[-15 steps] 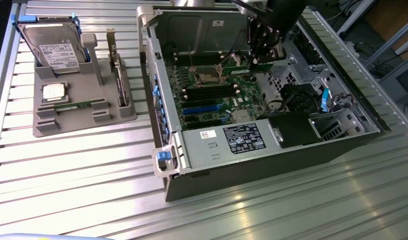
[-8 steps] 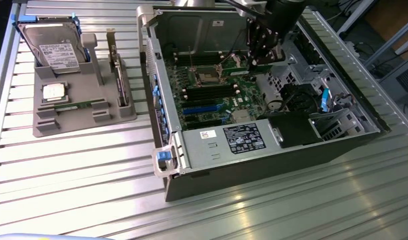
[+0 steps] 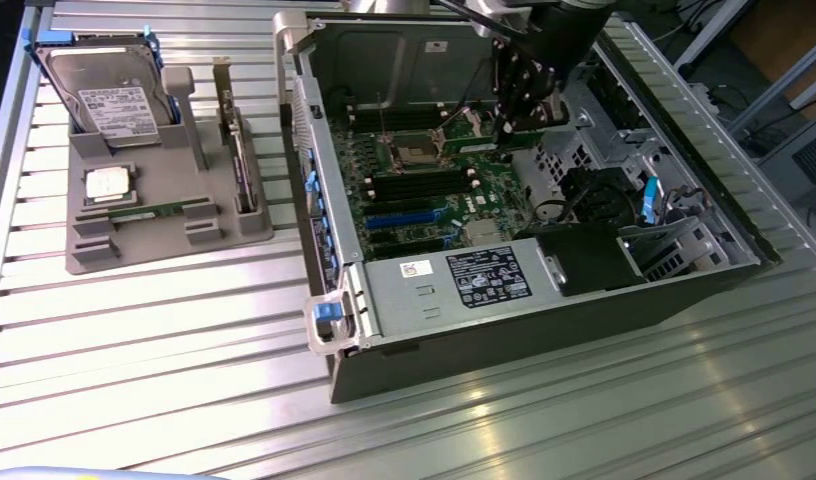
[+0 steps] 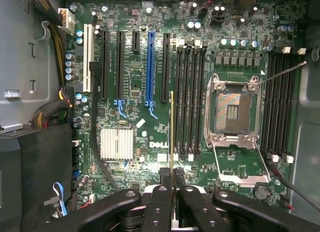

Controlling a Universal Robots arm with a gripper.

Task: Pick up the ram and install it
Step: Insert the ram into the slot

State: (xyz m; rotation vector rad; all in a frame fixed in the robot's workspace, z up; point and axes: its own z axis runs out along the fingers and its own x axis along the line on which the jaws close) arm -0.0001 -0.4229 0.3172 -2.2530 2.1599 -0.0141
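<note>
1. The gripper (image 4: 173, 178) is clamped narrowly on the ram (image 4: 172, 127). The stick shows edge-on as a thin strip, held around its middle between the black fingers (image 4: 161, 197).
2. The ram hangs over the motherboard (image 4: 145, 66). It runs parallel to the four black memory slots (image 4: 189, 91) and lies just beside the outermost one. Whether it touches the board cannot be told.
3. In the exterior view, the arm (image 3: 568, 30) reaches into the open computer case (image 3: 542, 340) at about 1 o'clock from the frame's centre.
4. The grey holder (image 3: 155, 240) sits at 9 o'clock, apart from the case. The hard drive (image 3: 108, 95) stands at 10 o'clock.
</note>
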